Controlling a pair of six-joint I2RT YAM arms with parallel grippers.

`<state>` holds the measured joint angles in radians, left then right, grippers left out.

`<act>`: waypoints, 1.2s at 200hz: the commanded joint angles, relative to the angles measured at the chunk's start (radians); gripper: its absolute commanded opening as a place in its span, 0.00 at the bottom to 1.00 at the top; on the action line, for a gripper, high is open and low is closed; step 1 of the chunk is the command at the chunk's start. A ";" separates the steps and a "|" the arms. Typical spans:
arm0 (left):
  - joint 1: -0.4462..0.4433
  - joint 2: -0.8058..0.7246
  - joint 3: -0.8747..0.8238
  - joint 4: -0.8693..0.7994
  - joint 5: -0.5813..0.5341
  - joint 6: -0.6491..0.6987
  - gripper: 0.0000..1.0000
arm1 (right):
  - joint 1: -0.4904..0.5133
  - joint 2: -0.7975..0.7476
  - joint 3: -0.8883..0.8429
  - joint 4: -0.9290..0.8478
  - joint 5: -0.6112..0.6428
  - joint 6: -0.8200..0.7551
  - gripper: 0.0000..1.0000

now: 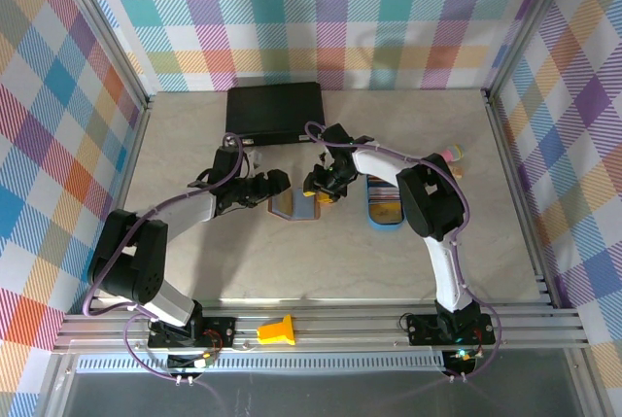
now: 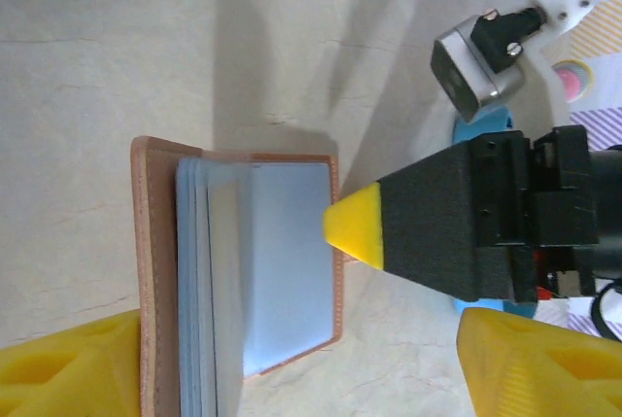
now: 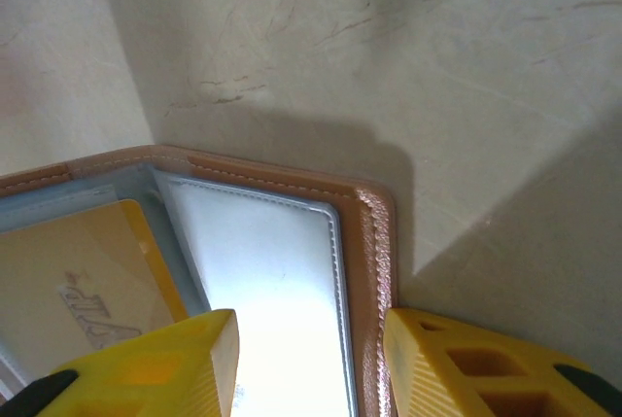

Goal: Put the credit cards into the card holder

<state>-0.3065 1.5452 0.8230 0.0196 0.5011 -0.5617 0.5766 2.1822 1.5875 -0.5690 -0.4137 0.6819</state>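
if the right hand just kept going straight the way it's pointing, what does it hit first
Most likely the card holder: the right hand points at its open blue-grey pocket, just inside the stitched leather edge, with nothing in between. How far off it is I cannot tell.

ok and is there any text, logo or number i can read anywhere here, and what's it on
yellow card: a grey slanted printed mark, partly hidden and too blurred to read.
card holder: no lettering seen.
black case: nothing legible at this size.
No text can be quoted.
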 commanded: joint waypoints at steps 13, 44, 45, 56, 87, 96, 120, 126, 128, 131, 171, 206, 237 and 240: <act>-0.006 -0.006 -0.027 0.089 0.075 -0.075 0.79 | 0.000 0.025 -0.067 0.079 -0.039 0.043 0.44; -0.006 0.001 -0.048 0.151 0.096 -0.116 0.79 | -0.004 0.018 -0.083 0.104 -0.054 0.052 0.44; -0.006 0.001 -0.048 0.152 0.096 -0.118 0.78 | -0.004 0.018 -0.084 0.105 -0.056 0.052 0.44; -0.010 0.001 -0.049 0.173 0.106 -0.132 0.79 | -0.005 0.016 -0.088 0.112 -0.061 0.057 0.44; -0.026 0.014 -0.050 0.240 0.134 -0.182 0.78 | -0.006 0.010 -0.093 0.134 -0.073 0.062 0.44; -0.035 0.022 -0.048 0.255 0.137 -0.191 0.78 | -0.007 0.009 -0.095 0.141 -0.078 0.065 0.43; -0.059 0.074 -0.027 0.263 0.151 -0.195 0.77 | -0.009 0.007 -0.103 0.169 -0.095 0.082 0.43; -0.066 0.084 -0.028 0.269 0.146 -0.195 0.76 | -0.011 0.005 -0.104 0.172 -0.096 0.086 0.43; -0.068 0.085 -0.028 0.272 0.143 -0.195 0.76 | -0.011 0.005 -0.105 0.172 -0.097 0.086 0.43; -0.072 0.087 -0.028 0.275 0.138 -0.196 0.76 | -0.012 0.004 -0.106 0.173 -0.096 0.085 0.43; -0.088 0.137 -0.038 0.310 0.109 -0.196 0.76 | -0.025 -0.022 -0.132 0.185 -0.083 0.102 0.44; -0.103 0.182 -0.036 0.339 0.098 -0.206 0.75 | -0.032 -0.029 -0.143 0.191 -0.085 0.112 0.44; -0.105 0.217 -0.040 0.341 0.076 -0.197 0.74 | -0.042 -0.057 -0.161 0.199 -0.079 0.130 0.44; -0.106 0.220 -0.040 0.344 0.076 -0.198 0.74 | -0.042 -0.059 -0.163 0.201 -0.077 0.132 0.44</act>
<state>-0.3973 1.7130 0.7876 0.3630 0.6121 -0.7635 0.5426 2.1483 1.4593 -0.3622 -0.5255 0.7906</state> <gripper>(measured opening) 0.745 0.439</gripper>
